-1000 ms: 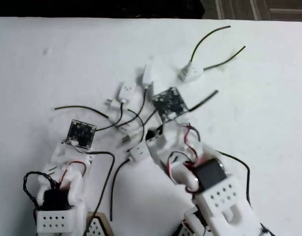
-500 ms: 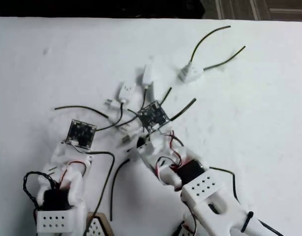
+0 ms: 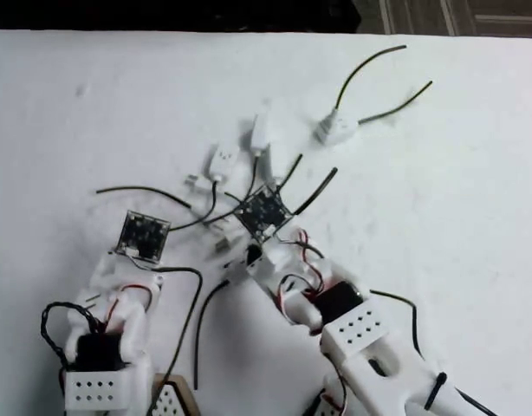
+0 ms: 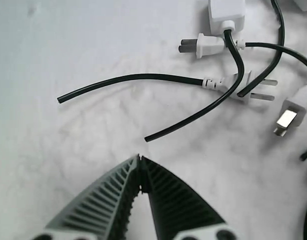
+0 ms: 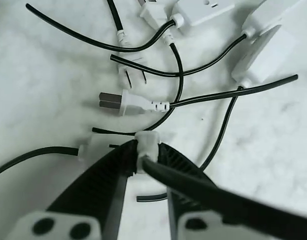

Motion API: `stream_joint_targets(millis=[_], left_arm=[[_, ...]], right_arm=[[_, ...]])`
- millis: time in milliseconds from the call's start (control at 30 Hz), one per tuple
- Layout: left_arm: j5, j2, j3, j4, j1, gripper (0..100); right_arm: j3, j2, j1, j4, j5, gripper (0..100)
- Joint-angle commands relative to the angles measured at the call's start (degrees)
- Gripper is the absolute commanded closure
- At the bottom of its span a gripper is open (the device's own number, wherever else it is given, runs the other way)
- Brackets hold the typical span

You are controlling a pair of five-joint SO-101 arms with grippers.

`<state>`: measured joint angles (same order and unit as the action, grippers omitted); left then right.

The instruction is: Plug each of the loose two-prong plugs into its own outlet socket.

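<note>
Several white two-prong plugs on black cords lie tangled mid-table beside white outlet sockets [image 3: 223,159], [image 3: 260,130]. My right gripper [image 5: 142,156] is shut on a white plug [image 5: 146,142] at the near side of the tangle, with a black cord crossing over its fingers. In the high view this gripper [image 3: 253,256] stands over that plug [image 3: 238,271]. A loose plug [image 5: 128,103] with dark prongs lies just beyond, and another plug [image 5: 133,75] past it. My left gripper [image 4: 140,159] is shut on nothing, over bare table short of two plugs [image 4: 204,46], [image 4: 243,87].
A third socket [image 3: 335,130] with two cords lies apart at the back right. Cut cord ends [image 4: 59,99] stick out from the tangle toward the left arm [image 3: 110,347]. The table's far left and far right side are bare white surface.
My right arm has swung left and drawn back toward the near edge, bringing the plug it already held to the socket at the tangle's near side. The left arm has not moved.
</note>
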<state>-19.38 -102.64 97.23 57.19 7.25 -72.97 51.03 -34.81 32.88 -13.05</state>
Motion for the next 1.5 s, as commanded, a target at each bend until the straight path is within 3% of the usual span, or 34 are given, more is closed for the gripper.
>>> stream_joint_targets(millis=[0,300,1067,1300,1467], left_arm=[[0.18,-0.31,-0.26,0.18,0.57,98],[0.18,-0.31,-0.26,0.35,0.57,98],[0.18,-0.40,-0.18,0.53,0.57,98],[0.18,-0.40,-0.18,0.53,0.57,98],[0.18,-0.40,-0.18,0.53,0.57,98]], right_arm=[[1.14,-0.57,0.84,0.22,-0.70,98.2],[9.76,-13.93,1.10,4.97,-0.26,98.2],[10.37,-14.29,1.01,9.89,-0.26,98.1],[22.07,-14.73,0.75,23.87,4.31,98.1],[20.66,-14.81,0.75,21.93,4.40,98.1]])
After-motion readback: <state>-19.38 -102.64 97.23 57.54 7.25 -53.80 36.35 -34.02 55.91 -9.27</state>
